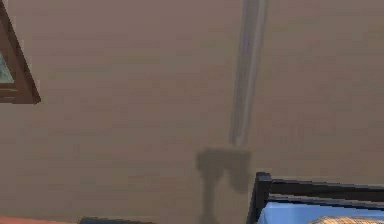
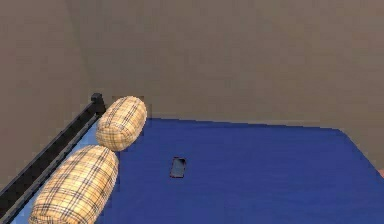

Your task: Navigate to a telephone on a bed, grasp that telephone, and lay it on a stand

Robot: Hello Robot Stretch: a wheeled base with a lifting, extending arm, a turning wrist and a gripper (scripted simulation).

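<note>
Hand state cannot be told. Phone (image 2: 179, 167) lies flat on bed (image 2: 270, 175); judged light, rigid, slick: grip across its long edges.

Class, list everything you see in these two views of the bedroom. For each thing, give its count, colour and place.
bed: one, blue cover, across the arm side view's lower half
headboard: one, dark, at the bed's left end
pillows: two, tan plaid, on the bed beside the headboard
telephone: one, dark, flat on the blue cover, right of the pillows and apart from them
framed picture: one, dark brown frame, forward view's left edge
wall: beige, behind the bed
</note>
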